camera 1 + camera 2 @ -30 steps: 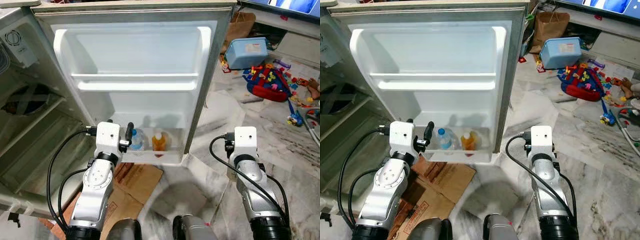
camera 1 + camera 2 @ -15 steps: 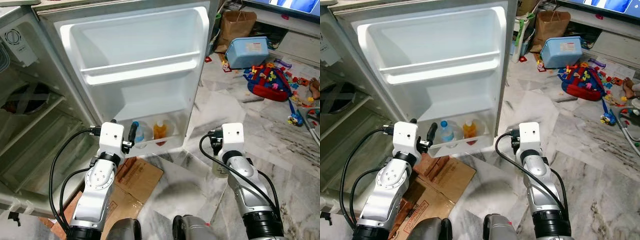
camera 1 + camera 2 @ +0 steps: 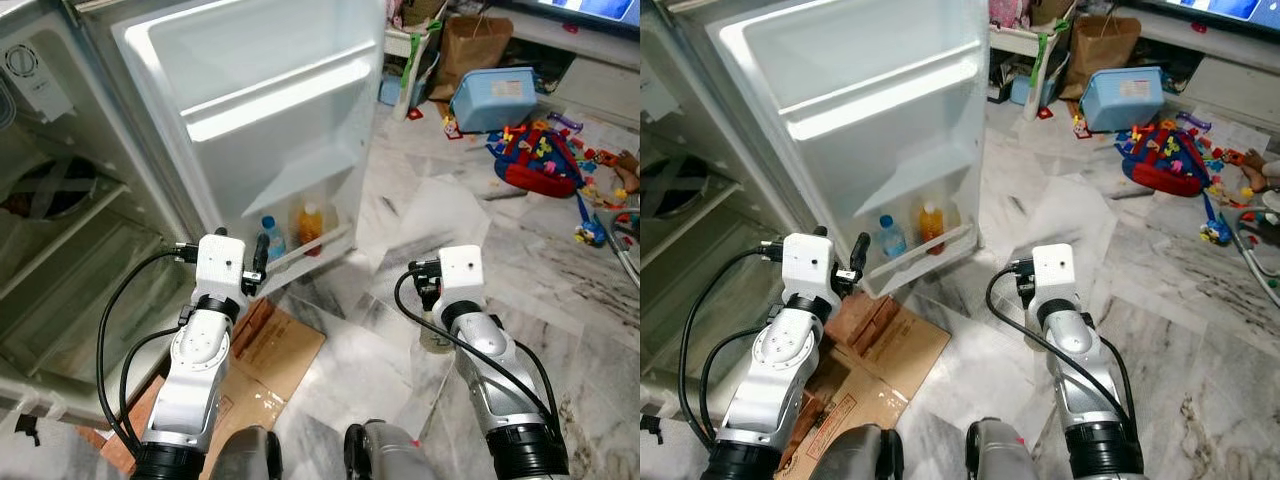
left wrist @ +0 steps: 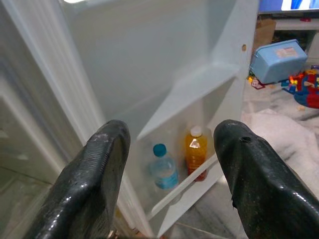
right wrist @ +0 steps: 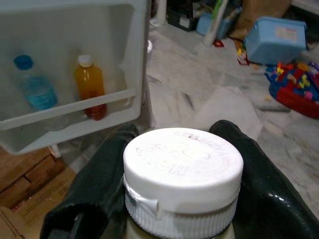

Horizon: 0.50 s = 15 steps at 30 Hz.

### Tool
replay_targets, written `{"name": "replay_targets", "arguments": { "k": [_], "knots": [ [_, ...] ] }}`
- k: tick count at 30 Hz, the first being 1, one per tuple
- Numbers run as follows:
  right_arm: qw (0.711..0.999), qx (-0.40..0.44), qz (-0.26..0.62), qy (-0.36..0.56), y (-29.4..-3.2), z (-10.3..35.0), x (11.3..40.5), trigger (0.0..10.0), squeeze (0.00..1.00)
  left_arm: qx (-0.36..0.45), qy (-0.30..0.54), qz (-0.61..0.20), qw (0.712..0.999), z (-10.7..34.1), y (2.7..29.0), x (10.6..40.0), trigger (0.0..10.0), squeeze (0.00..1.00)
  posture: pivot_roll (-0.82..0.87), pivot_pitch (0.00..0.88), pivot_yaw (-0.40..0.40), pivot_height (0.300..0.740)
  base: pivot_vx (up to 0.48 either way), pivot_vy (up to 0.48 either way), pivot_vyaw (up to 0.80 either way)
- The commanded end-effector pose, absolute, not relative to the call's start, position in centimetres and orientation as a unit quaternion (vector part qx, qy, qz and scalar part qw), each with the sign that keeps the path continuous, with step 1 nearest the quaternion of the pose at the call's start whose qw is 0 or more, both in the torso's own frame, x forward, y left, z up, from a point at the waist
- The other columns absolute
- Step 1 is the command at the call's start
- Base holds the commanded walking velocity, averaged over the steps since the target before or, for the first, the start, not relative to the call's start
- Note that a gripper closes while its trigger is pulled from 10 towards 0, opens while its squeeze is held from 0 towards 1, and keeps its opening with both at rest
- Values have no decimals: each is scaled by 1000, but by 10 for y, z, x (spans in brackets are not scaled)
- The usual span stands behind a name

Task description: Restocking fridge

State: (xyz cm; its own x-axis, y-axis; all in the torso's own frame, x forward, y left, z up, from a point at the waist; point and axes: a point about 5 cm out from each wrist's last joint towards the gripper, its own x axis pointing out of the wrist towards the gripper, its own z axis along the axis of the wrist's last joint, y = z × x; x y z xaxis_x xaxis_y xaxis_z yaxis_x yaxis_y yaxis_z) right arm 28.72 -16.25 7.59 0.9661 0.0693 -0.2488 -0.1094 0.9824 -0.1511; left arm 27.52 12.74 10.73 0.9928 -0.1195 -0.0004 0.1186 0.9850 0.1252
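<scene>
1. Across the far left of the scene stands the open white fridge, its pale inner door (image 3: 270,120) swung out toward the right, with one moulded shelf high up and a railed bottom door shelf (image 3: 310,248) low down.

2. Below the door, on the veined marble floor (image 3: 560,300), lies a flattened brown cardboard sheet (image 3: 275,345); toys and a blue plastic box (image 3: 492,98) are scattered far right.

3. On the bottom door shelf stand two upright bottles side by side: a clear water bottle with a blue cap (image 4: 163,169) on the left and an orange juice bottle with a white cap (image 4: 196,152) to its right.

4. The right hand (image 5: 179,199) is clenched round the neck of an upright bottle with a ribbed white screw cap (image 5: 183,164), held low on the right, near the robot.

5. The left hand (image 4: 172,174) is released and holds nothing, its two fingers spread apart just beside the near left edge of the door shelf.

6. The relation that matters: the door shelf lies far and to the left of the held bottle, and the free slot is right of the orange bottle. The bottle's long axis is already vertical, so I judge the right arm need only carry it left and forward over the rail.
</scene>
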Motion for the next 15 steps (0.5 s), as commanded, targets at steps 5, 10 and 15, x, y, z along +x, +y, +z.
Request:
{"name": "replay_targets", "arguments": {
  "k": [5, 10, 15],
  "knots": [
    [989, -99, 58, 89, -162, 86, 288, 10000, 0, 58, -6, -62, 996, 108, 125, 277, 10000, 0, -23, 133, 5, 692, 267, -395, 0],
    [990, -95, 66, 76, -158, 89, 287, 10000, 0, 57, -8, -63, 996, 108, 124, 278, 10000, 0, -22, 133, 5, 692, 314, -181, 0],
    [990, -92, 86, 59, -154, 93, 286, 10000, 0, 57, -7, -58, 997, 107, 124, 279, 10000, 0, -22, 138, 3, 692, 373, 0, 0]
  ]
}}
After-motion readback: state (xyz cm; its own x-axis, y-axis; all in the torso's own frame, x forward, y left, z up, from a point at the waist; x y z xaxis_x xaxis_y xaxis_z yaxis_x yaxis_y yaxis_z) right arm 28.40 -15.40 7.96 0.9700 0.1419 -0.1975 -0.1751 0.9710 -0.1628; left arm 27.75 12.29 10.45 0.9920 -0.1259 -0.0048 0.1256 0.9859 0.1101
